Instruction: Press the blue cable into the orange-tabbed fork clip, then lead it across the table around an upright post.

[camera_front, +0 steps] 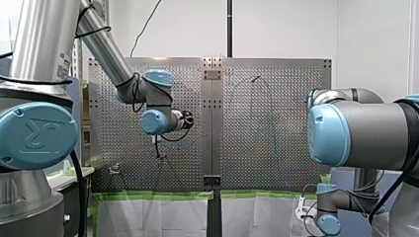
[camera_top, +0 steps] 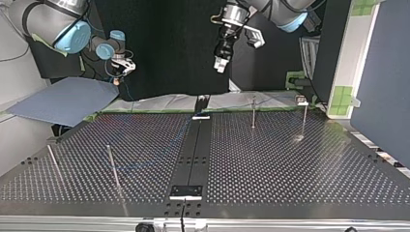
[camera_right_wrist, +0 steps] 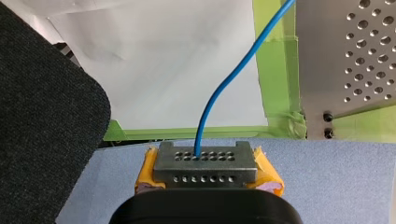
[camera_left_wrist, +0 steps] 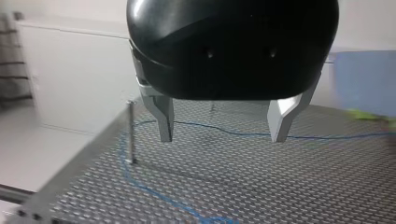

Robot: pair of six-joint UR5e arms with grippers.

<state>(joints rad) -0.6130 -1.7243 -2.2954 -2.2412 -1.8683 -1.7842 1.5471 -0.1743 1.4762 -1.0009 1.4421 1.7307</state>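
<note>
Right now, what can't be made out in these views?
Top view: fork clip too small; tab colour and any seated cable unreadable.
Left wrist view: blur hides whether the blue cable touches the post.
Front view: cable's route over the table too faint to follow.

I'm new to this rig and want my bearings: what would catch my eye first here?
The blue cable stands out, rising from my right gripper, whose yellow pads are shut on the perforated metal block it comes out of, beyond the table edge. My left gripper hangs open above the table, where the cable runs beside an upright post.
</note>
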